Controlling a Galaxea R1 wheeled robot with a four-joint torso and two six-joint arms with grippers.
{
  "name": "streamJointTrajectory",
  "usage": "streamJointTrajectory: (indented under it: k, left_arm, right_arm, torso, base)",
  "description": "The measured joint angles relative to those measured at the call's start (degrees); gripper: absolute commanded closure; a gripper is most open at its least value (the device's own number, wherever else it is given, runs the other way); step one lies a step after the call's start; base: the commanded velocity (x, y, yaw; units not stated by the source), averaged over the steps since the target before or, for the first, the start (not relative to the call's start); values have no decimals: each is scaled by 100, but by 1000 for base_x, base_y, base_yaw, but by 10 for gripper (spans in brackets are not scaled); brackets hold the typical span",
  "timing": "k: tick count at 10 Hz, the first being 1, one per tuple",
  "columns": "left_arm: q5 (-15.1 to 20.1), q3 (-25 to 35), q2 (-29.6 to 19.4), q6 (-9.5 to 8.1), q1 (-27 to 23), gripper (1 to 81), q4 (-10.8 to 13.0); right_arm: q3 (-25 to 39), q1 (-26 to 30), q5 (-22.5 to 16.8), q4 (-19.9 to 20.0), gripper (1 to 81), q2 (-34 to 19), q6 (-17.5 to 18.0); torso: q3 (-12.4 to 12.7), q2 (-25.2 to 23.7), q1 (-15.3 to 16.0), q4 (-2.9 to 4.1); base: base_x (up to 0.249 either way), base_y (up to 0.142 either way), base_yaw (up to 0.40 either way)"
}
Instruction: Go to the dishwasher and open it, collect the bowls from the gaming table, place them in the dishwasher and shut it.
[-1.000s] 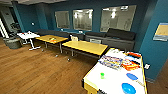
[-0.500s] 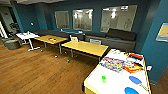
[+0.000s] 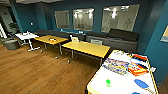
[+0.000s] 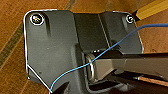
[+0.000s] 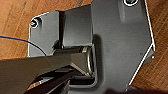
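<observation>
the gaming table (image 3: 120,83) lies ahead to the robot's right, a blue bowl (image 3: 141,83) near its right edge, so nearer the right arm; gripper states cannot be told

Two yellow-topped tables (image 3: 86,48) stand in a row on the wooden floor (image 3: 37,72), with a small white table (image 3: 25,36) beside them. Behind them a long dark sofa (image 3: 120,37) runs along the blue wall (image 3: 97,10) under three windows (image 3: 82,19).
</observation>
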Motion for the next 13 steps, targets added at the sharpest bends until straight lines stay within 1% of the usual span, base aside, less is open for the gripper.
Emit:
streamJointTrajectory:
  k: [3, 10, 13]
  left_arm:
    - [-4, 0, 0, 0, -2, 10, 0]
    - [5, 0, 2, 0, -2, 10, 2]
    - [5, 0, 30, 0, -2, 10, 5]
  right_arm:
    - [4, 1, 5, 0, 10, -4, 0]
    - [4, -16, 0, -6, 10, -6, -2]
    - [4, -16, 6, -6, 10, -11, 0]
  torso:
    - [0, 0, -2, 0]
    - [-2, 2, -2, 0]
    - [-2, 2, -2, 0]
  base:
    - [87, 0, 0]
    - [0, 0, 0]
    - [0, 0, -138]
